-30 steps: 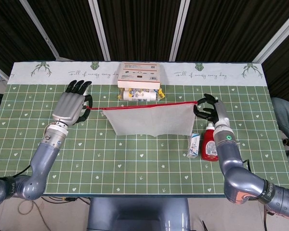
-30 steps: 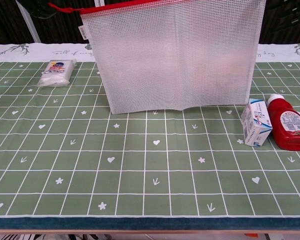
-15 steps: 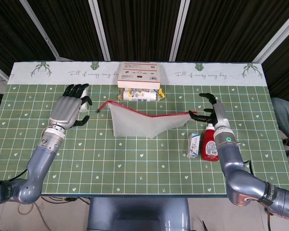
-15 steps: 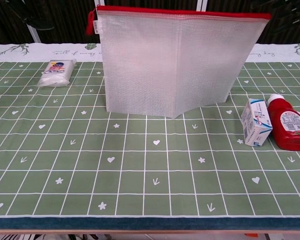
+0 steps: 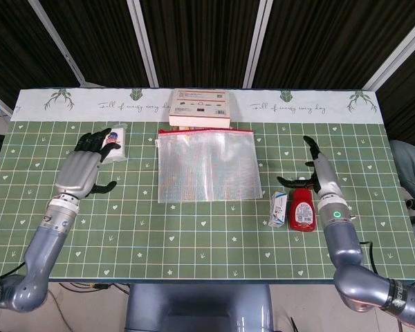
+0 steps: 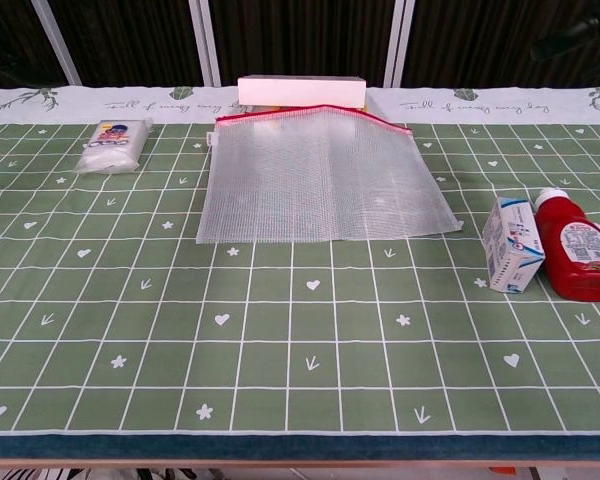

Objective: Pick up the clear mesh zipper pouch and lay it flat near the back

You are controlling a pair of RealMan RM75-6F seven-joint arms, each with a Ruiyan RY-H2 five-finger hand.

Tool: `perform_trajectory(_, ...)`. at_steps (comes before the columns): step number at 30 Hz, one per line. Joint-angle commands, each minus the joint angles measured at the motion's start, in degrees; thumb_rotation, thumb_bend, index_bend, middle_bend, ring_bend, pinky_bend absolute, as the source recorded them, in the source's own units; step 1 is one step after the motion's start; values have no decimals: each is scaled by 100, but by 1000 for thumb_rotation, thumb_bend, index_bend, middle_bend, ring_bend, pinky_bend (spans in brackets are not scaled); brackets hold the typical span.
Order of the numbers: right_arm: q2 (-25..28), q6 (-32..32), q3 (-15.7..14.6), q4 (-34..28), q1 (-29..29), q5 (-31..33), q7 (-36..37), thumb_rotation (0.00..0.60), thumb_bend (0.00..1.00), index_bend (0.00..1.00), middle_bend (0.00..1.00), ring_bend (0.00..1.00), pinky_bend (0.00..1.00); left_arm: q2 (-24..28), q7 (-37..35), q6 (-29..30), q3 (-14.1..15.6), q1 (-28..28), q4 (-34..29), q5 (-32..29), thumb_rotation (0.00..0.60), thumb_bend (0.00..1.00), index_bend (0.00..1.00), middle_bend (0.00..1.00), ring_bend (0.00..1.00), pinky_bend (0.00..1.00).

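Since half a second ago the clear mesh zipper pouch point(image 5: 206, 164) has dropped out of both hands and now lies spread on the table point(image 5: 194, 228), its red zipper edge point(image 6: 310, 112) toward the back, just in front of the flat white box point(image 5: 199, 107) and seemingly resting against it. Your left hand point(image 5: 84, 166) has pulled away to the left and sits near the small white packet point(image 5: 115, 142), fingers loosely curled, holding nothing. Your right hand point(image 5: 317, 173) has also drawn back; it hovers above the red bottle point(image 5: 302, 210) and the small carton point(image 5: 278, 208), fingers spread and empty.

The laying-down looks essentially done, so what remains is judging whether the result is good. In the chest view the back edge of the pouch rides slightly higher than the front, which suggests it is propped on whatever lies at the foot of the box, so it may not be fully flat. If you want it flatter, come in from the near corners with both hands, pinch lightly and slide it a little toward you, clear of the box, then release. Keep your right hand high as you move so you do not knock the bottle or carton, and keep your left clear of the packet
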Motion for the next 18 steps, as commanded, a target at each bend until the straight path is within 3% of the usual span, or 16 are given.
perform_trajectory(1,249,62,-567,-270,-579,-987,126,600,230,0,0,0,193,61,-177,366,363,466,-143,472,600,177,218,0,0,0)
perform_trajectory(7,353,359,-1576,-87,-1465,-3212,325,600,200,0,0,0,193,60,-539,1011,1005,1297,72,1445,600,170,214,0,0,0)
perform_trajectory(11,322,788,-2201,538,-2024,-4774,575,600,171,0,0,0,193,-18,-884,1525,1385,1897,599,2088,600,136,184,0,0,0)
perform_trajectory(15,187,1349,-2638,1406,-2441,-5949,791,600,159,0,0,0,193,-97,-1296,1832,1594,2351,1176,2469,600,123,124,0,0,0)
perform_trajectory(18,120,1669,-2785,1796,-2650,-6392,970,600,157,0,0,0,193,-172,-1449,2043,1683,2614,1578,2698,600,115,74,0,0,0)
